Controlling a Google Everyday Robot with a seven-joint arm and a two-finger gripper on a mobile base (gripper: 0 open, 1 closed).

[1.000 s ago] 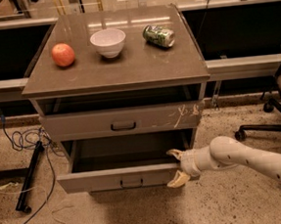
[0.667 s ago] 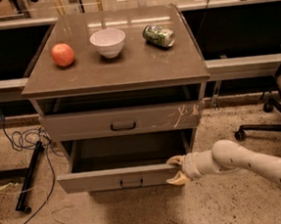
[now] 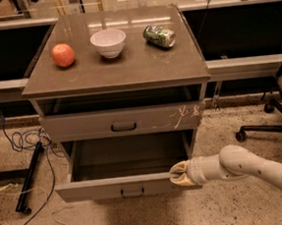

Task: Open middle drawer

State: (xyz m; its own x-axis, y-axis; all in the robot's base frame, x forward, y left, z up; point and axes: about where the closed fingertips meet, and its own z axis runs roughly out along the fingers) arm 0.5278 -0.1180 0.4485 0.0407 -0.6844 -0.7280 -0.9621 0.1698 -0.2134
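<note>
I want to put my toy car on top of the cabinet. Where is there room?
The whole front half of the grey-brown cabinet top is bare, in front of the red apple, white bowl and lying green can. The back row is crowded. The open middle drawer looks empty too, but the robot's gripper sits at its right front corner.

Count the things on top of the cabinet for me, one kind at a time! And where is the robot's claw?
Red fruit: 1
White bowl: 1
Green can, lying on its side: 1
Total: 3
The claw is at the right end of the pulled-out middle drawer front.
</note>
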